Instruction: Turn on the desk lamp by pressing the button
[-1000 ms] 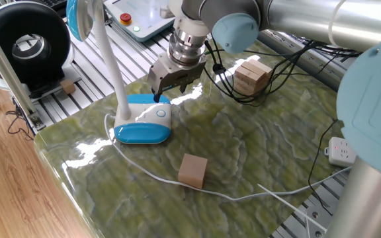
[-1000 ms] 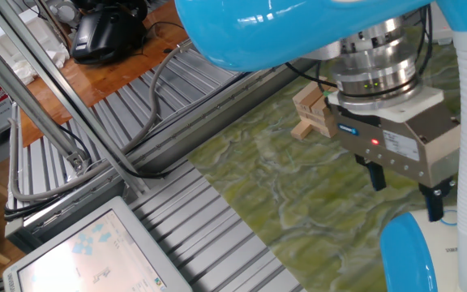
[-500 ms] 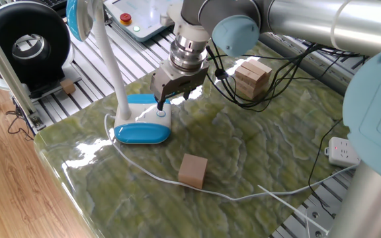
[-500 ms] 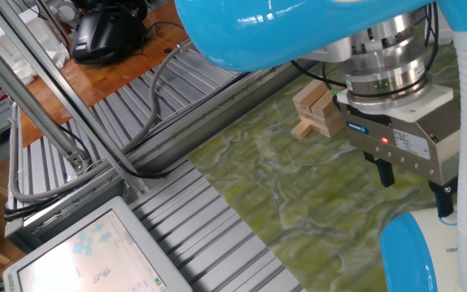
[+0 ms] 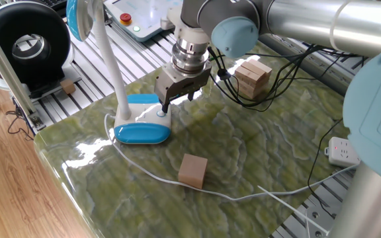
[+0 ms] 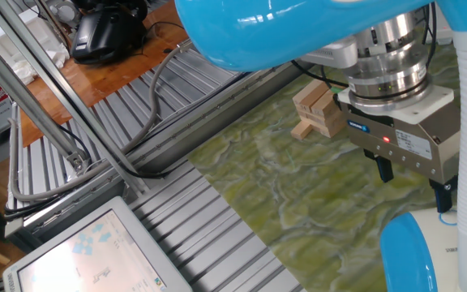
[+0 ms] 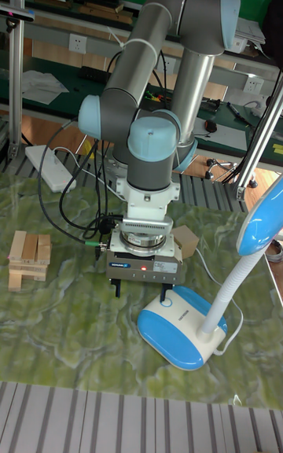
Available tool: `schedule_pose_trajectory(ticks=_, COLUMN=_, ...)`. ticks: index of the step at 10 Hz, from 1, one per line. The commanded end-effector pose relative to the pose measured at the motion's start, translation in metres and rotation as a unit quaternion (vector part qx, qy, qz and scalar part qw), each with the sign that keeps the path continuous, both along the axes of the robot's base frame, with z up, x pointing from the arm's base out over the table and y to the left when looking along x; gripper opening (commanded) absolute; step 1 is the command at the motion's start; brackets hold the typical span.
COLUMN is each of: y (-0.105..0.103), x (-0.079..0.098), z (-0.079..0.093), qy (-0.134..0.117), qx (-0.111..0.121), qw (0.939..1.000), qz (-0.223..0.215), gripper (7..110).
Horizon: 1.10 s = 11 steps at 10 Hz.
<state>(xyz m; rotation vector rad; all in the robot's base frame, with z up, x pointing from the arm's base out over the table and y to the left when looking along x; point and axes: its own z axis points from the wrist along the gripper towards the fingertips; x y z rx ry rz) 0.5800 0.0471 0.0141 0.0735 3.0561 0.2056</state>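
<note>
The desk lamp (image 5: 141, 127) stands at the left of the green mat on its blue-sided white base, its neck curving up to a blue-rimmed head (image 7: 262, 222). The button (image 5: 161, 113) is a small round disc on top of the base, also seen in the tall fixed view (image 7: 165, 312). My gripper (image 5: 176, 100) hangs low over the near end of the base, open, with a clear gap between its fingers (image 7: 163, 293) and nothing held. One fingertip is directly over the button; I cannot tell if it touches.
A small wooden cube (image 5: 192, 170) sits on the mat beside the lamp's white cord (image 5: 144, 173). Stacked wooden blocks (image 5: 252, 75) and black cables lie to the right of the gripper. A black ring fan (image 5: 22, 41), a red button (image 5: 125, 18) and a power strip (image 5: 341, 152) sit off the mat.
The gripper has come down and shifted slightly toward the lamp base, bringing one finger over the button. The lamp has not moved.
</note>
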Motion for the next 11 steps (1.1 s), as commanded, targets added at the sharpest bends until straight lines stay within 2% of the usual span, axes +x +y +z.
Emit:
schedule_pose_trajectory(ticks=1, y=0.0049, x=0.0021, z=0.0015, qy=-0.003, qx=0.009, qw=1.0000, qz=0.000, gripper=88)
schedule_pose_trajectory(ticks=11, y=0.0110, x=0.0078, z=-0.0007, qy=-0.010, qx=0.016, qw=0.9998, qz=0.005, gripper=88)
